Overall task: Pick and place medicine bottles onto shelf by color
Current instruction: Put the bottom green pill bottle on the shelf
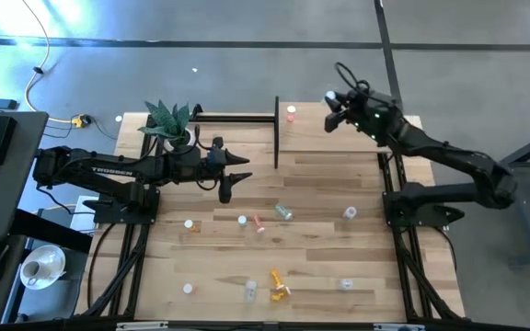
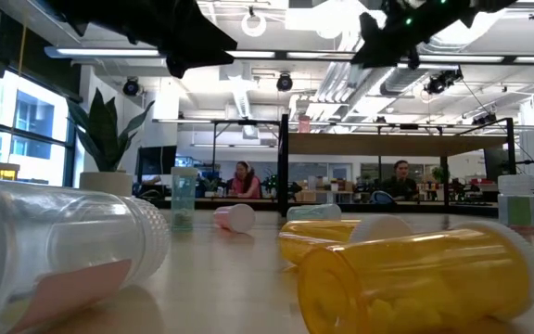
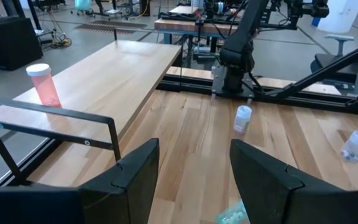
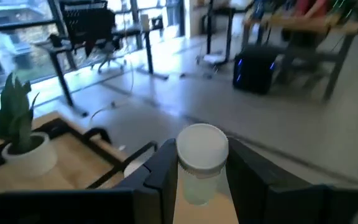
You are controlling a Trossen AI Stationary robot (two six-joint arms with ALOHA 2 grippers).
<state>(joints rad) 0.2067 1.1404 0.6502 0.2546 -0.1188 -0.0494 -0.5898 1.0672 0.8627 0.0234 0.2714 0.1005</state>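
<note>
The shelf (image 1: pixel 334 138) is a light-wood board on a black frame at the table's far middle. One red bottle (image 1: pixel 291 113) stands on its far left corner and also shows in the left wrist view (image 3: pixel 43 85). My right gripper (image 1: pixel 331 108) is over the shelf's far edge, shut on a clear bottle with a white cap (image 4: pixel 202 146). My left gripper (image 1: pixel 228 184) is open and empty, above the table left of the shelf. Several bottles rest on the table, among them a green one (image 1: pixel 283 212), a pink one (image 1: pixel 259 223) and three orange ones (image 1: pixel 278 285). My right gripper pinches the clear bottle's body (image 4: pixel 197 186) between its two fingers, just below the white cap. The cap stands out past the fingers. The bottle is lifted clear of the shelf.
A potted green plant (image 1: pixel 168 124) stands at the far left, beside the shelf's black frame (image 1: pixel 237 118). In the low view a clear bottle (image 2: pixel 54 250) and an orange bottle (image 2: pixel 415 278) lie near the table's near edge. People sit in the room beyond the table.
</note>
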